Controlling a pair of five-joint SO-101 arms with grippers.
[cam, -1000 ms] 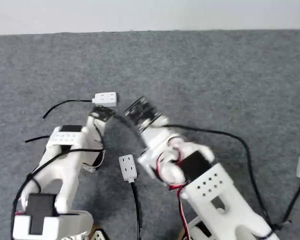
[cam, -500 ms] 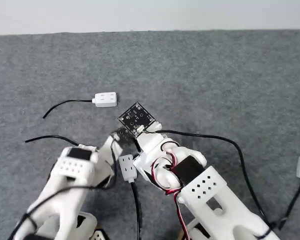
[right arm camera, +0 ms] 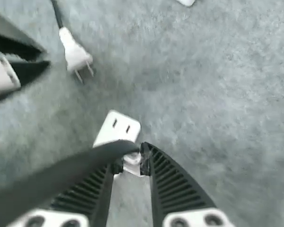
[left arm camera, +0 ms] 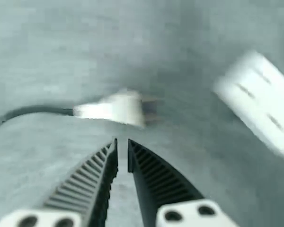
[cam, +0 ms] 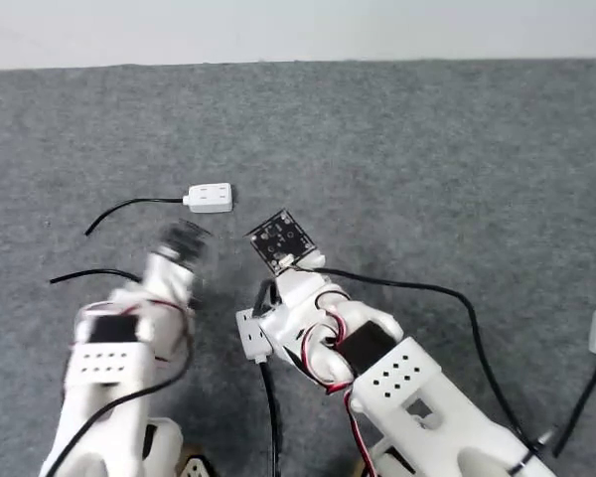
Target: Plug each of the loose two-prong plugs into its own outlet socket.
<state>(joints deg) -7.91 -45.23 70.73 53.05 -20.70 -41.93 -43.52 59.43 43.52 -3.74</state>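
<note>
While poised low over the grey desk [cam: 457, 149], pinches the cord end of a white plug [right arm camera: 117, 130] in the right gripper [right arm camera: 132, 158], above a white socket. Points the left gripper [left arm camera: 122, 142], closed to a narrow slit and empty, at a loose plug [left arm camera: 118, 108] just ahead, flat on the desk, apart from that socket, prongs bare.

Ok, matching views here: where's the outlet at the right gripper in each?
High view: outlet, low centre.
Right wrist view: outlet, one end behind the right gripper.
Left wrist view: white block beyond the plug; cannot tell if it's this outlet.
Shared landmark: plug, both wrist views.
</note>
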